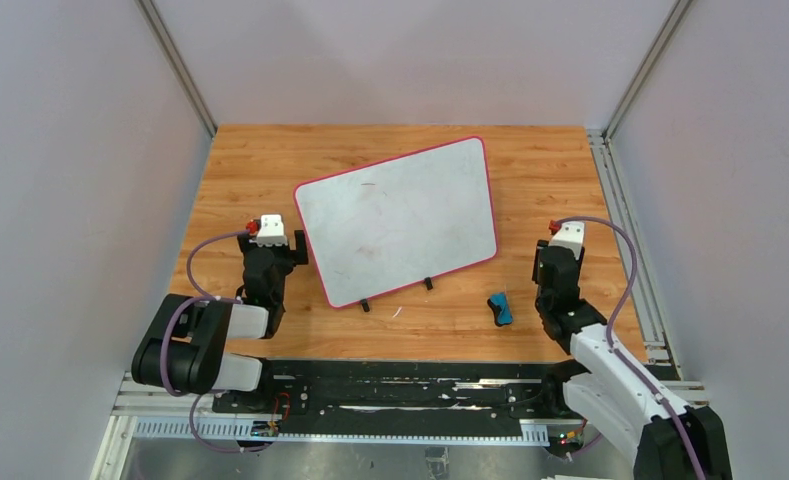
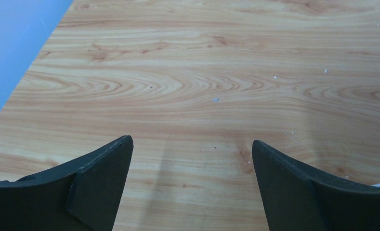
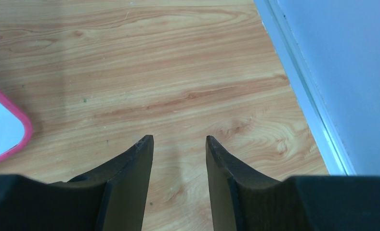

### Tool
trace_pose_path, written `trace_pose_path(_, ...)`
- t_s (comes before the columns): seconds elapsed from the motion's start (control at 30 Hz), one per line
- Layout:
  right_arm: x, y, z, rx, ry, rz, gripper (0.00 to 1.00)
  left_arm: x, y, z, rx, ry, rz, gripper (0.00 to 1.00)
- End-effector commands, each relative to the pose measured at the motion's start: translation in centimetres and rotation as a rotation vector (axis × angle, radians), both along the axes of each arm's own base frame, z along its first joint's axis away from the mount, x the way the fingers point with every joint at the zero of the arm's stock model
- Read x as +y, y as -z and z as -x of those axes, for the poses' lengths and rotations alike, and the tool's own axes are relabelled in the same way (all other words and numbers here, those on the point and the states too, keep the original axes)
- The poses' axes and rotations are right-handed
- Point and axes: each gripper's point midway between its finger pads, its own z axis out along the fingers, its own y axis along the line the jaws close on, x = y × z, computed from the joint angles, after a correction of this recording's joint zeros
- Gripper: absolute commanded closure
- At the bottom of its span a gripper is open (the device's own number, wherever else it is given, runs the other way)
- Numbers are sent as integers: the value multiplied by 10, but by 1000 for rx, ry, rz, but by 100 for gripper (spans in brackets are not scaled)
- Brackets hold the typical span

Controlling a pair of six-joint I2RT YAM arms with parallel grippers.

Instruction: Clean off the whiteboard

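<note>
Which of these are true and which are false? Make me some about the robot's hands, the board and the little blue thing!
1. The right gripper is holding the blue eraser. False: the eraser lies on the table, and the gripper's jaws are apart with nothing between them.
2. The whiteboard has a pink border. True.
3. The left gripper is open over bare wood. True.
4. The eraser is lying on top of the whiteboard. False: it lies on the table beside the board, on the right arm's side.
</note>
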Motion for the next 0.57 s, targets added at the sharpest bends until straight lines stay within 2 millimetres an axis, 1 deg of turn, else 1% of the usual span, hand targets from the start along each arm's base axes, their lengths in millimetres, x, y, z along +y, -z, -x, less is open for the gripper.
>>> trace_pose_path(0.0, -12, -19, -15, -108, 46, 69, 53, 4, -17, -5, -64, -26, -2, 2)
trace_pose_path(0.03, -13, -16, -16, -103, 60, 66, 49, 4, -17, -5, -71, -27, -5, 2)
trace_pose_path(0.13, -23, -14, -18, -67, 156, 86, 42, 4, -16, -5, -55, -28, -2, 2)
trace_pose_path(0.2, -30, -16, -19, -39, 248, 80, 40, 4, -16, -5, -63, -27, -4, 2)
trace_pose_path(0.27, -37, -13, -14, -4, 383, 45, 36, 4, -16, -5, -61, -27, -3, 2)
trace_pose_path(0.3, -39, -11, -13, 34, 407, 62, 38, 4, -16, -5, -59, -27, -2, 2)
trace_pose_path(0.33, -38, -11, -15, 67, 407, 76, 47, 4, -16, -5, -61, -27, -3, 2)
trace_pose_path(0.37, -36, -14, -18, 77, 407, 103, 52, 4, -16, -5, -62, -27, -2, 2)
trace_pose_path(0.4, -33, -18, -20, 67, 398, 144, 56, 4, -16, -5, -61, -27, -2, 2)
trace_pose_path(0.47, -26, -26, -24, 27, 385, 187, 57, 4, -17, -5, -63, -27, -2, 2)
trace_pose_path(0.53, -26, -26, -21, 20, 396, 188, 53, 4, -17, -5, -63, -27, -2, 2)
